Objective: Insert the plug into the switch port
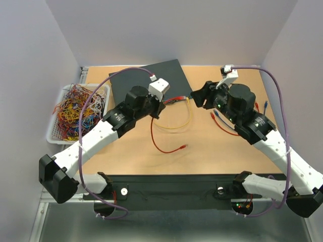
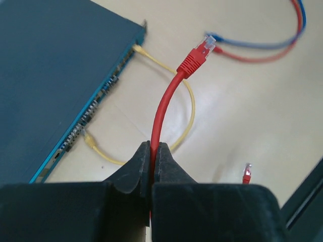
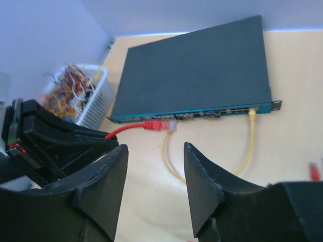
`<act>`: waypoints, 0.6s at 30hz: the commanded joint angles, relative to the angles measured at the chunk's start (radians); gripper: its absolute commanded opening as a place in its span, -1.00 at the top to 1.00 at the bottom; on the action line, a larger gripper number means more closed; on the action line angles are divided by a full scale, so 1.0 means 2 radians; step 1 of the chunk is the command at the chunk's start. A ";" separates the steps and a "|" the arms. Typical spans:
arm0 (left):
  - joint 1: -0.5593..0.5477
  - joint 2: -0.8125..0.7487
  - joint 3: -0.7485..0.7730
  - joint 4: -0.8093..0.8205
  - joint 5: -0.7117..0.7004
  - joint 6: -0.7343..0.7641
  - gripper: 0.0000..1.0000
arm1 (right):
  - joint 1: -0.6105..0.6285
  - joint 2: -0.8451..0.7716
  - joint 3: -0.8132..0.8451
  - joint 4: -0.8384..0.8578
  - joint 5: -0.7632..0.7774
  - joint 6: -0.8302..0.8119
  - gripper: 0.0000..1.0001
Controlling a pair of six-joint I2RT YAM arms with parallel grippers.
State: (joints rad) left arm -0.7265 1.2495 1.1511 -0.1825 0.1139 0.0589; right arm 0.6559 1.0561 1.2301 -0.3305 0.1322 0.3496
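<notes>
From above, the tips of the left gripper (image 1: 164, 102) are hidden under its own wrist. The plug (image 1: 175, 99) is seen only as a small red bit by the front edge of the switch (image 1: 151, 75). The switch is a flat dark box lying at the far side of the table (image 1: 212, 151). A yellow cable (image 1: 160, 150) is looped on the table in front of it. The right gripper (image 1: 194, 95) is seen just beside the plug, but how wide it stands cannot be told here.

In the left wrist view, the switch is cut off at the left edge. Its thin front face is lined with small sockets, and a yellow cable (image 2: 191, 111) is plugged into two of them. The red cable is pinched between the pressed-together fingers of the left gripper. The plug is held up in the air, apart from the sockets.

In the right wrist view, the sockets are too small to be told apart. The plug is seen close to the front face, not in it. The right gripper's fingers are spread, and nothing is held between them.
</notes>
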 commanded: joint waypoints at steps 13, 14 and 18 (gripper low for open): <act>-0.151 -0.084 -0.135 0.256 -0.453 -0.166 1.00 | 0.002 0.112 0.021 0.124 -0.082 0.229 0.06; -0.162 -0.081 -0.136 0.256 -0.466 -0.166 1.00 | 0.002 0.118 0.034 0.125 -0.091 0.230 0.06; -0.178 -0.067 -0.132 0.258 -0.528 -0.168 1.00 | 0.002 0.129 0.045 0.128 -0.108 0.238 0.10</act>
State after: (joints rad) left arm -1.0615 1.1103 0.8791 0.2409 -0.7338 -0.2676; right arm 0.6559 1.3239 1.2499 -0.1795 -0.0307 0.7921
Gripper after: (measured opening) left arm 0.081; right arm 0.457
